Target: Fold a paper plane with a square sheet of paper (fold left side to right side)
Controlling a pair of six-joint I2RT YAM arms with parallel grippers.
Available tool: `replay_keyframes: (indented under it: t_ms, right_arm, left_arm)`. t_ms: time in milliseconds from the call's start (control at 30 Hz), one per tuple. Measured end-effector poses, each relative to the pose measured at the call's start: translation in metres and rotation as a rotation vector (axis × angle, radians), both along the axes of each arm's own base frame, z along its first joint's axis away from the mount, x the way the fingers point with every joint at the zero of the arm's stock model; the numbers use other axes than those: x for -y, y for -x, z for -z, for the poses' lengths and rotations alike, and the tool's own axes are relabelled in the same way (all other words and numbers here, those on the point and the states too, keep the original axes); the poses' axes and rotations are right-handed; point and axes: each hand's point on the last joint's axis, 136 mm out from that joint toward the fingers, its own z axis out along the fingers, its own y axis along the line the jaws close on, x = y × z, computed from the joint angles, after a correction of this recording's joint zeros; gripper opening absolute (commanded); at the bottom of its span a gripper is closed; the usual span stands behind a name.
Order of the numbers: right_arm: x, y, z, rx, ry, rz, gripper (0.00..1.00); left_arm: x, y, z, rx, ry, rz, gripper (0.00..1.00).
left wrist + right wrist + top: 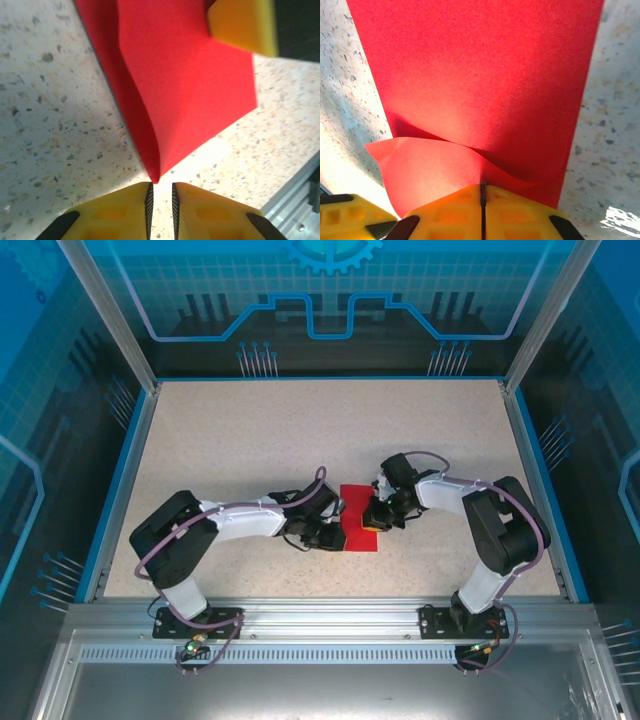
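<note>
The square sheet of paper (pixel 357 512) is bright red and lies partly folded on the speckled table between my two grippers. In the right wrist view one flap of the sheet of paper (pixel 480 90) curls up off the flat layer, and my right gripper (pixel 482 186) is shut on that flap's edge. In the left wrist view a pointed corner of the sheet of paper (pixel 180 85) ends just ahead of my left gripper (pixel 161 186). Its jaws stand a narrow gap apart with nothing between them. From above, the left gripper (pixel 330 537) is at the sheet's left edge and the right gripper (pixel 378 515) at its right edge.
The table (pixel 250 440) is walled by a blue rim with metal posts. A metal rail (pixel 320 625) with both arm bases runs along the near edge. The right gripper's yellow finger (pixel 245 25) rests over the paper's far part in the left wrist view.
</note>
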Motion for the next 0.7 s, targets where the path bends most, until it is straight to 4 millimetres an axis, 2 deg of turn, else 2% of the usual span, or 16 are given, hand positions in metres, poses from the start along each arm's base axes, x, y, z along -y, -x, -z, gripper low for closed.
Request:
replay_keyframes:
  t_ms: [167,267,500,700]
  right_arm:
    - [0.000,0.000,0.000,-0.002,0.001,0.000,0.08]
    - [0.000,0.000,0.000,-0.005,0.003,0.000,0.08]
    - [0.000,0.000,0.000,-0.005,0.004,-0.003,0.08]
    - [0.000,0.000,0.000,-0.007,0.006,-0.007,0.08]
  left_arm:
    - [0.010,-0.007,-0.016,0.012,0.047,0.006,0.21]
    - [0.016,-0.011,-0.017,0.010,0.056,0.011,0.21]
    - [0.017,-0.007,0.009,-0.051,0.019,0.018,0.21]
    - [0.016,-0.006,0.018,-0.061,0.011,0.019,0.20]
